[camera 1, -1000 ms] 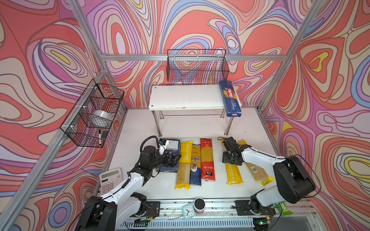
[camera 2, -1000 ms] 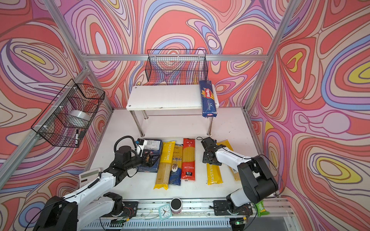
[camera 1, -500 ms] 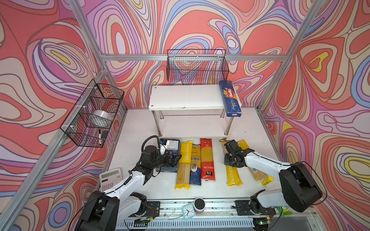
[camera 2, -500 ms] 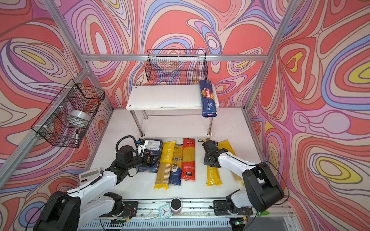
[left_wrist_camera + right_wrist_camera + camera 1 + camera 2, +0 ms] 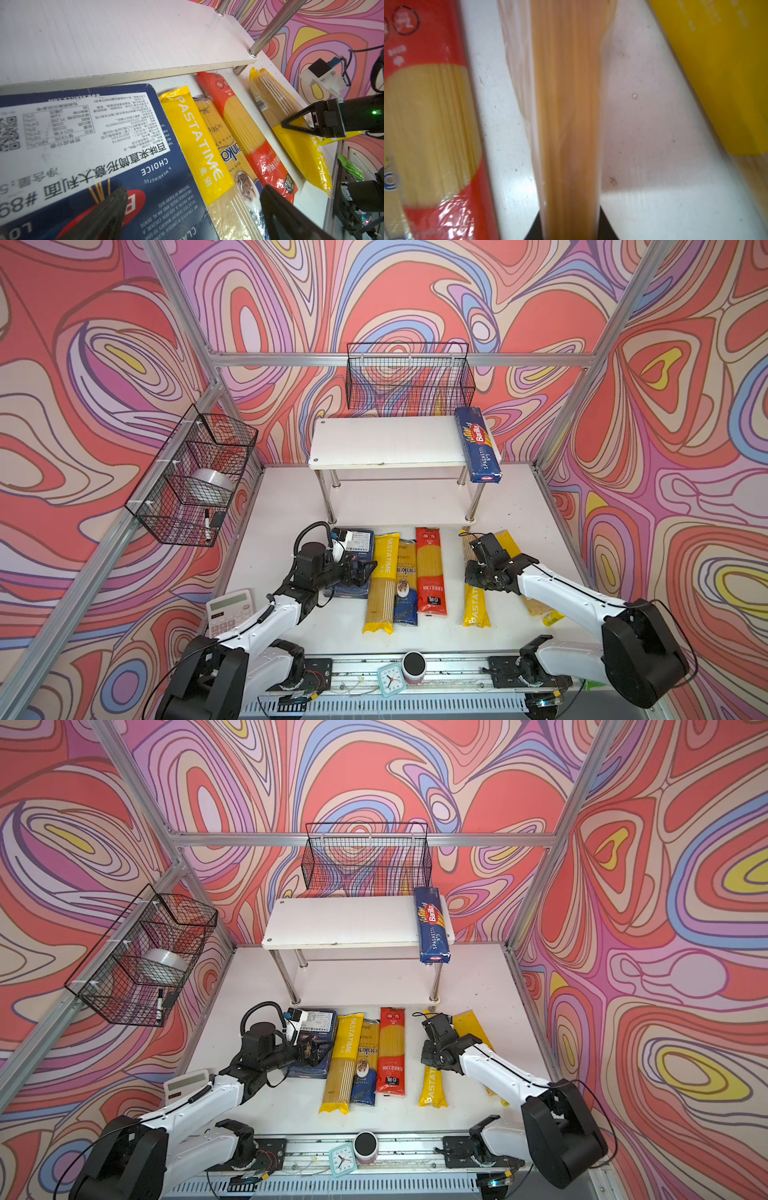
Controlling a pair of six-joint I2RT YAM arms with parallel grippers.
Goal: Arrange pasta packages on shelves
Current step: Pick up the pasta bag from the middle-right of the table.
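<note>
Right gripper (image 5: 289,124) clenched on a yellow pack (image 5: 476,608). Pinches the clear part between two dark tips in the right wrist view, bearing down from above near the middle of the pack. Pack lying lengthwise on the table (image 5: 286,539) in both top views, lettered end toward the robot; no telling any lift at the gripped middle.

On the other side, left gripper (image 5: 363,570) released, jaws wide apart. Hovers low over the near half of a wide box (image 5: 353,542), one finger (image 5: 108,214) above the box, the other above the packs next to it; contact not discernible.

Wide box flat on the table, white label up, far end just in front of the lower shelf (image 5: 124,41). Right of it, pressed together and all pointing at the rack: PASTATIME pack (image 5: 384,572), blue pack (image 5: 405,602), red pack (image 5: 430,568). Red pack and the gripped yellow pack apart, bare table showing between. Just beyond the right gripper, a slanted pack (image 5: 510,545), yellow too, largely hidden under the right arm.

Barilla box (image 5: 478,443) on the top shelf (image 5: 340,923) at its right end, laid front to back, near end overhanging the front edge.

Elsewhere: back basket (image 5: 409,381) on the wall above the rack, side basket (image 5: 166,510) on the left wall holding a tape roll (image 5: 212,485), calculator (image 5: 228,608) by the left arm, clock (image 5: 390,681) at the front rail.
</note>
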